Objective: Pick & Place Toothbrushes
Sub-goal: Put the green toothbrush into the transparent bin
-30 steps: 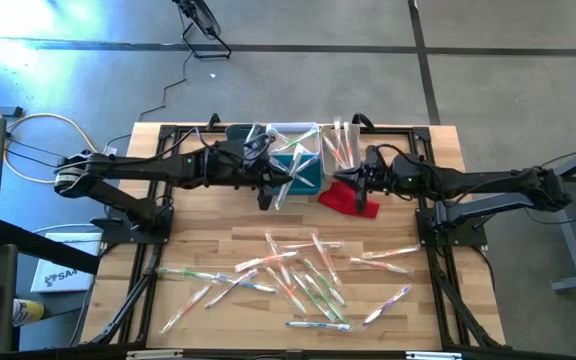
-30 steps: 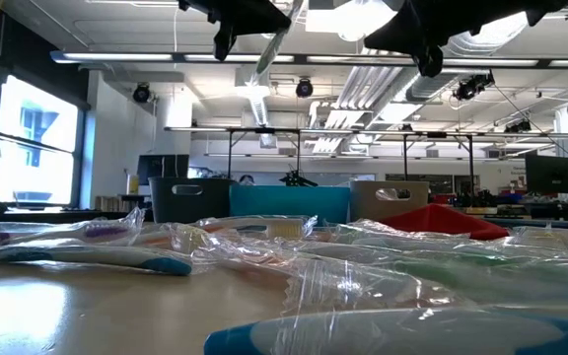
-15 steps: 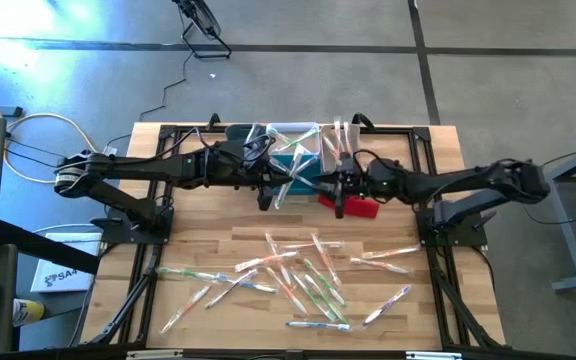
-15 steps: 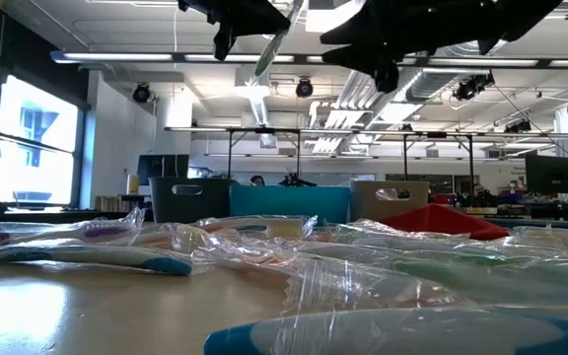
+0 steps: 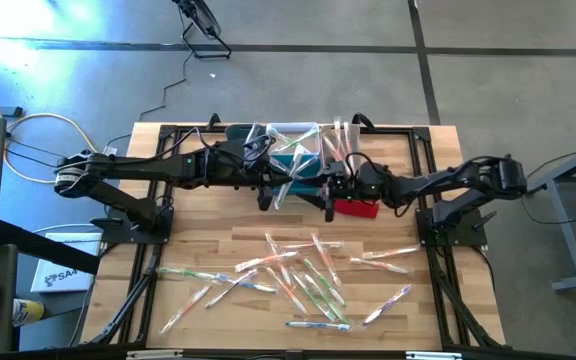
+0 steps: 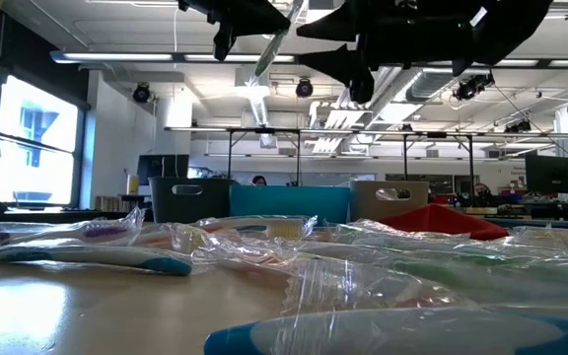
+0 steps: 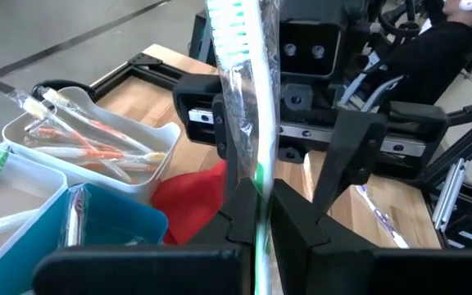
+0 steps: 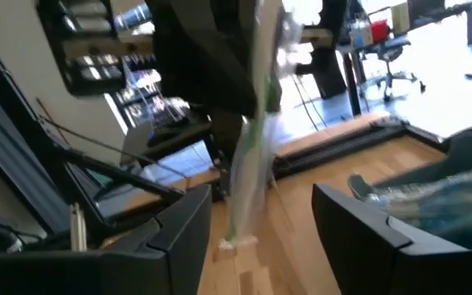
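- Above the back middle of the wooden surface (image 5: 218,250), both dark arms meet from opposite sides, and in the overhead view both hands are mostly in view with a small gap between them.
- The left hand (image 5: 271,190) shows only as a dark shape from above; its wrist view makes clear that its fingers (image 7: 240,209) are pressed together, pinching a green wrapped toothbrush (image 7: 244,98).
- That held toothbrush stands upright between the fingers, bristle end up, and its top is cut off at the picture's edge.
- The right hand (image 5: 330,196) hangs just beside the left hand, over the near edge of the bins; its own wrist view shows its two fingers (image 8: 183,229) spread wide with nothing between them touching.
- The held toothbrush hangs in the gap ahead of the right hand's spread fingers, apart from both; that view is blurred, so how close it is cannot be told.
- A white bin (image 7: 138,135) holds orange-handled brushes; a teal bin (image 7: 113,221) sits beside it, and a red cloth (image 5: 358,208) lies partly hidden under the right arm.
- The loose toothbrushes (image 5: 298,275) lie scattered across the front half of the surface, well apart from both hands.
- In the low view the nearest wrappers are blurred glare, and the hands are cut off at the top.
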### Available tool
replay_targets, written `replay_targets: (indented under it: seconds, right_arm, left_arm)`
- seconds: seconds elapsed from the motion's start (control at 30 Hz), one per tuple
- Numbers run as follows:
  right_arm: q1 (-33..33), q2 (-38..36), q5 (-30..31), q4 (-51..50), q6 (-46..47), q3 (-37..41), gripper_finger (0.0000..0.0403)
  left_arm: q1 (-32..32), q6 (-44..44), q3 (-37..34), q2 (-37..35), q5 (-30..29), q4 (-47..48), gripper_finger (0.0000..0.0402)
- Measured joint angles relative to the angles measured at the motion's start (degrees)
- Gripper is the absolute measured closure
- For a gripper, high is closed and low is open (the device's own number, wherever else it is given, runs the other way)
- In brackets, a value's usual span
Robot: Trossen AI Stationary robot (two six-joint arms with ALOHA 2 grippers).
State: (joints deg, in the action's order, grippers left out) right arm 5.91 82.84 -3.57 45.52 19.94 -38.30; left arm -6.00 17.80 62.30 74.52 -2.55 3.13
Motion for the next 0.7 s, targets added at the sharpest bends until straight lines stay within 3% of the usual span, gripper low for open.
replay_targets:
  seconds: [0.7]
  right_arm:
    - [-1.42,0.12,-1.28,1.03,-0.25,0.02,0.0202]
  left_arm:
    - [0.02,0.57,-0.07,7.16,1.27,-8.79,0.0389]
